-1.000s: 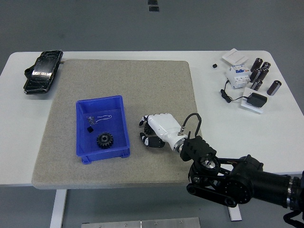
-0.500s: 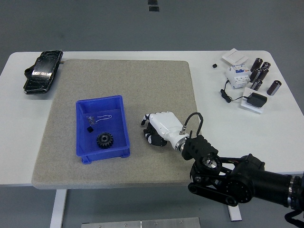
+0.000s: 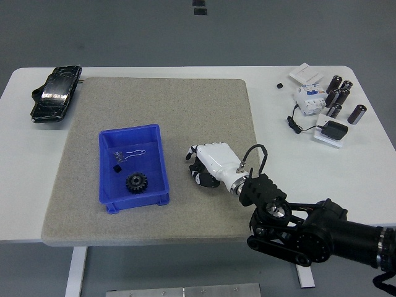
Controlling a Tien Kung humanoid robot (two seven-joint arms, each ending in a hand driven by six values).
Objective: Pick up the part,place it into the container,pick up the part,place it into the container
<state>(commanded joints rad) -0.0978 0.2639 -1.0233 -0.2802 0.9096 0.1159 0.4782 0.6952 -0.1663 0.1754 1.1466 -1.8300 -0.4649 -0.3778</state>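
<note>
White table (image 3: 185,71) under a grey felt mat (image 3: 204,111).
Right white robot hand (image 3: 209,164), fingers curled around a dark part, rests just right of the blue plastic bin (image 3: 162,162) holding a black gear (image 3: 135,182).

Blue container (image 3: 158,156) on grey speckled mat (image 3: 204,111), black gear (image 3: 135,182) inside it, white hand (image 3: 213,163) with black fingertips right of container, white table (image 3: 266,142), black arm (image 3: 322,232).

White table (image 3: 25,204) with rounded corners, seen from above; white leg (image 3: 77,272) below the near edge at the left; smooth grey floor (image 3: 124,31) beyond and around it; two small dark squares (image 3: 198,7) set in the floor at the top centre; pale metal plate (image 3: 185,291) at the bottom edge; soft, even light.
</note>
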